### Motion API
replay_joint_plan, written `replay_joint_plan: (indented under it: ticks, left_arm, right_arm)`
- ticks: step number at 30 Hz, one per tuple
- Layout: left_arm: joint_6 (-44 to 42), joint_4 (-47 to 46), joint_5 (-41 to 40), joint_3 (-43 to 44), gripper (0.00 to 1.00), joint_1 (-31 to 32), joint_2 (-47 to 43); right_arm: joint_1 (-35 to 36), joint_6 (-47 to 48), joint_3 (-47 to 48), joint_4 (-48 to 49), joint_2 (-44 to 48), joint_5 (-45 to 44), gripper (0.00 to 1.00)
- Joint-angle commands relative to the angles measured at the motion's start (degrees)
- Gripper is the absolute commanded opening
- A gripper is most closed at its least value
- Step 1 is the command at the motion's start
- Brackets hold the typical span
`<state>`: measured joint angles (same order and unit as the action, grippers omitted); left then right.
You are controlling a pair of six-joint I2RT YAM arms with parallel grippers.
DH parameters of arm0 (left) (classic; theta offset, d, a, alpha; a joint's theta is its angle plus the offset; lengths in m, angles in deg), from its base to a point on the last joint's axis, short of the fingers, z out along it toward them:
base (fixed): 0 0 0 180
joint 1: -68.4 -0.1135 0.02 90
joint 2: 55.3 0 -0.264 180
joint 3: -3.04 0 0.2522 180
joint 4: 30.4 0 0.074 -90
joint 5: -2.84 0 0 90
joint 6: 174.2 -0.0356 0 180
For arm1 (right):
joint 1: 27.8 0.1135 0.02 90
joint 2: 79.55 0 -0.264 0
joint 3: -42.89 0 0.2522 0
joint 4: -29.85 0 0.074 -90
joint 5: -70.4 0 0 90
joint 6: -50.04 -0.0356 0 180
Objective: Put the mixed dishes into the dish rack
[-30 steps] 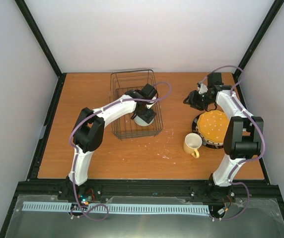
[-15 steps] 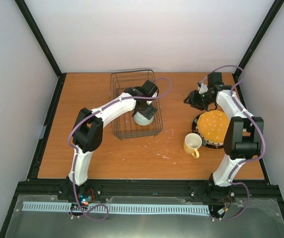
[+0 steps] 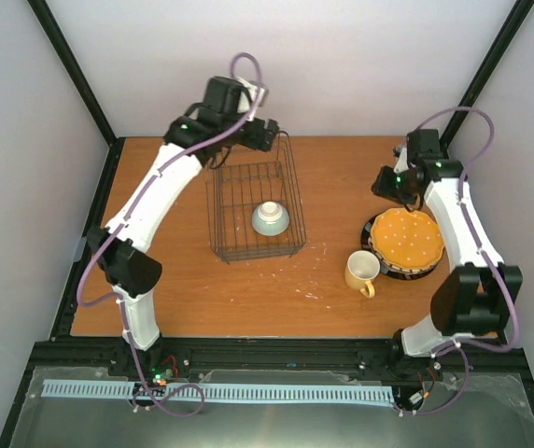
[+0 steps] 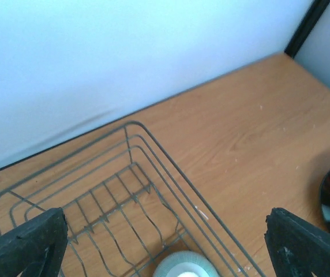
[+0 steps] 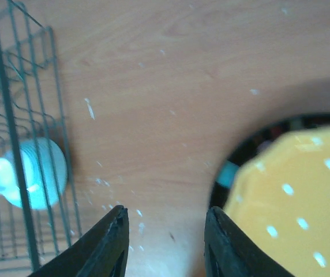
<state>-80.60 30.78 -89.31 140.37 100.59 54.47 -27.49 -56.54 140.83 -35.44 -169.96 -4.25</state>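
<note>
Left claw (image 4: 165, 236): apart, empty, over tabletop's (image 3: 342, 168) far edge.
Right claw (image 5: 165, 231): apart, empty.
Bowl (image 3: 271, 218): inside dish rack (image 3: 215, 219).
Mug (image 3: 361, 271): beside plate stack (image 3: 409, 235).

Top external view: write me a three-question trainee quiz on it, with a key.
1. True or false: the mug stands on the table, outside the dish rack.
2. What lies in the dish rack? A) the mug B) the bowl C) nothing
3. Short answer: what does the left gripper hold?

Key: 1 true. 2 B. 3 nothing; it is open.
</note>
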Motion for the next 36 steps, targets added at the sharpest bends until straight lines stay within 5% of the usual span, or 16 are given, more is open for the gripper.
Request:
replay_joint_plan:
  ticks: [1, 5, 7, 11, 22, 36]
  left_arm:
    - [3.74, -1.78, 12.61, 0.49, 0.9, -3.03, -2.54]
    - [4.63, -1.7, 17.38, 0.01, 0.51, -3.1, -2.64]
    - [4.71, -1.88, 19.6, -1.32, 0.41, -3.09, -2.92]
    - [4.69, -2.75, 21.46, -5.26, 0.44, -3.1, -4.31]
    - [4.31, -4.7, 18.53, -12.5, 0.49, -3.09, -9.72]
    - [4.14, -5.56, 13.7, -16.84, 0.5, -3.28, -12.13]
  right_arm:
    - [0.18, -0.2, -6.9, -10.89, 7.83, -8.58, 0.35]
    - [0.98, -2.29, -14.42, -16.21, 16.23, -8.21, 0.36]
    - [3.18, -4.05, -17.15, -20.53, 19.03, -8.31, 0.36]
    - [10.69, -8.18, -21.35, -24.24, 24.1, -13.47, 0.37]
    - [12.56, -4.25, -22.52, -19.83, 19.7, -24.14, 0.38]
    - [12.94, 0.91, -24.07, -12.49, 12.32, -18.23, 0.39]
